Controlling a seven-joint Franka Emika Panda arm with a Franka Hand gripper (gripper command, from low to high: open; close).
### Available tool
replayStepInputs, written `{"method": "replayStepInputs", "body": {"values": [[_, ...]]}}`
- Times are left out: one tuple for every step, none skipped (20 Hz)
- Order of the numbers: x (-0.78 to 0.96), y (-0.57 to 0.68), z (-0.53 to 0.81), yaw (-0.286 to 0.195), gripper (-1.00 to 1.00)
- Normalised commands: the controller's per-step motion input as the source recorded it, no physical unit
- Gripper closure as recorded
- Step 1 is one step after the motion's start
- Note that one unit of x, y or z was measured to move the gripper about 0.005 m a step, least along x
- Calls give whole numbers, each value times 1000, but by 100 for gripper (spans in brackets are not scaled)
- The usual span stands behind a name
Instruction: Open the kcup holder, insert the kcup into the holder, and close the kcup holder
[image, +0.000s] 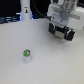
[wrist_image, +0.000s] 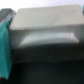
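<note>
— White tabletop (image: 15, 55), dark clutter behind. Far along?

— Barely begun, by the look of it. Kcup (image: 27, 54) alone on the surface, upright, long axis vertical, green top up, not yet inserted.

— And the holder?

— Kcup holder (image: 64, 31) at the exterior view's upper right, well apart from the pod. Drawer state unclear.

— Gripper?

— Gripper (image: 62, 15) in front of the holder; pale handle (wrist_image: 45, 37) close in the wrist view. Spread of jaws impossible to tell.

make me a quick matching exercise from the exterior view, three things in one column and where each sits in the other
Things:
1. kcup
2. tool
3. white bottle-like object

Places:
A. upper part of the exterior view's right, above the table
B. far edge, toward the exterior view's left
C. standing on the white table, lower left of centre

Pairs: 1-C, 2-A, 3-B
</note>
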Motion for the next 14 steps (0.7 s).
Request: {"method": "replayStepInputs", "body": {"values": [[889,-338,156,-80,100],[877,-337,168,-77,100],[860,-346,175,-75,100],[848,-360,174,-74,100],[838,-369,177,-74,100],[825,-382,177,-74,100],[814,-396,174,-73,100],[823,-407,162,-74,100],[800,-420,153,-74,100],[792,-428,149,-74,100],[788,-440,150,-74,100],[793,-442,155,-74,100],[785,-451,156,-75,100],[752,-441,132,-75,100]]}}
